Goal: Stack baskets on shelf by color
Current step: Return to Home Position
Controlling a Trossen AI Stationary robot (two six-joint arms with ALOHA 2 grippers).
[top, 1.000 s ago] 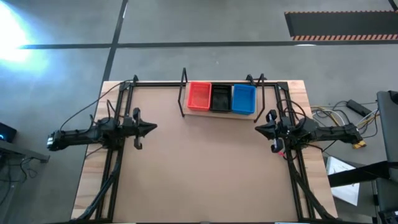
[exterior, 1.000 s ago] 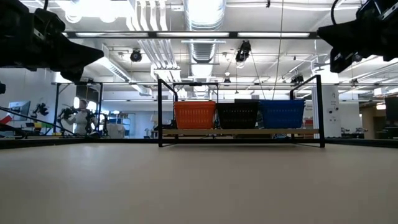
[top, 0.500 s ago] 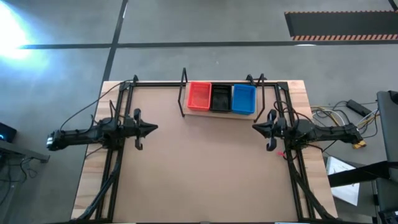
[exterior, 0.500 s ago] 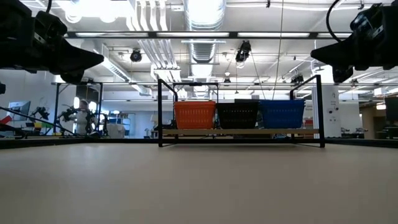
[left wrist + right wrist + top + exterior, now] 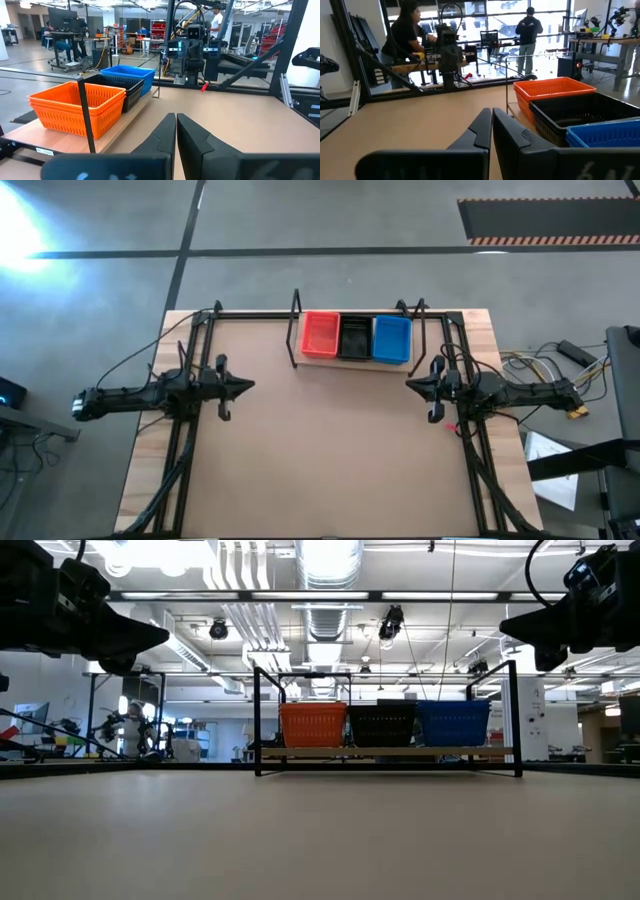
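Observation:
Three stacks of baskets stand side by side on the wooden shelf (image 5: 320,359) at the table's far edge: orange (image 5: 320,334), black (image 5: 354,336) and blue (image 5: 391,338). They also show in the low view, orange (image 5: 313,725), black (image 5: 381,724) and blue (image 5: 452,722). My left gripper (image 5: 247,386) is shut and empty above the table's left side. My right gripper (image 5: 410,386) is shut and empty above the right side, near the shelf's right end. Both point toward the table's middle.
Black wire posts (image 5: 294,330) stand at the shelf's ends. Black frame rails (image 5: 185,440) run along the table's left and right sides. The wide brown tabletop (image 5: 320,460) lies between the arms. People stand in the room beyond the table (image 5: 527,37).
My right gripper has moved a little toward the table's far edge and its left, nearer the shelf's right end, then held still. My left gripper has stayed where it was.

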